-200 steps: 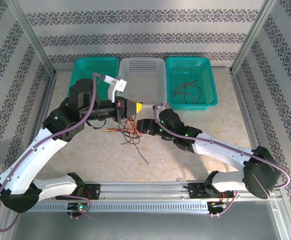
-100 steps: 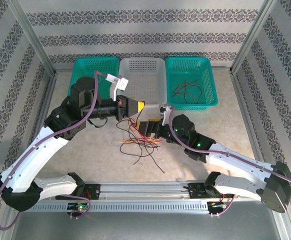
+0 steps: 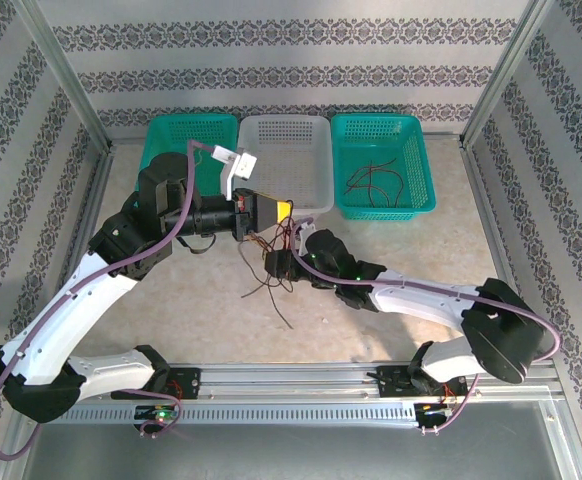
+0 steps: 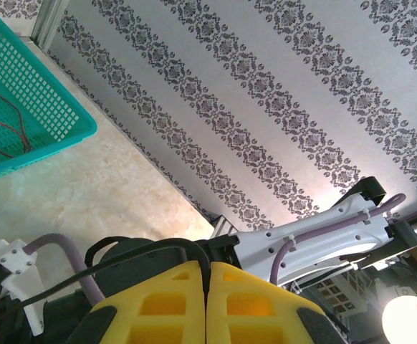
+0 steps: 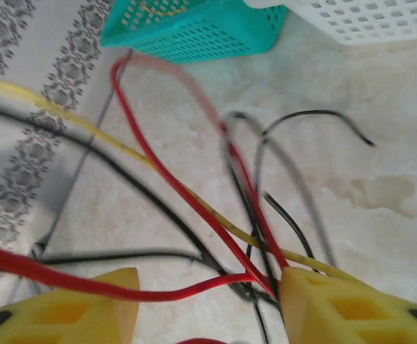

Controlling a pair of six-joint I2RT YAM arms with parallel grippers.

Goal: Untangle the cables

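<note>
A pale, marbled table (image 3: 171,300) stands inside walls (image 3: 291,60) papered in grey ornamental stripes. Metal posts (image 3: 66,75) rise at the back corners and a rail (image 3: 291,385) runs along the near edge.

We see three baskets in a row against the far wall: a teal left basket (image 3: 196,121), a white basket (image 3: 286,121) in the middle and a teal right basket (image 3: 381,119). Loose strands (image 3: 376,185), red and dark, lie in the right basket. The left arm hides much of the left basket.

Just in front of the white basket, the cables (image 3: 263,243) (image 5: 162,175), red, black and yellow, hang in a tangle between the two claws, with some ends trailing onto the table. The left claw (image 3: 283,212) (image 4: 207,287) has its yellow fingers pressed together at the top of the tangle. The right claw (image 3: 276,262) (image 5: 208,287), lower and just beside it, has its jaws apart, and red, yellow and black cables cross the gap.
</note>
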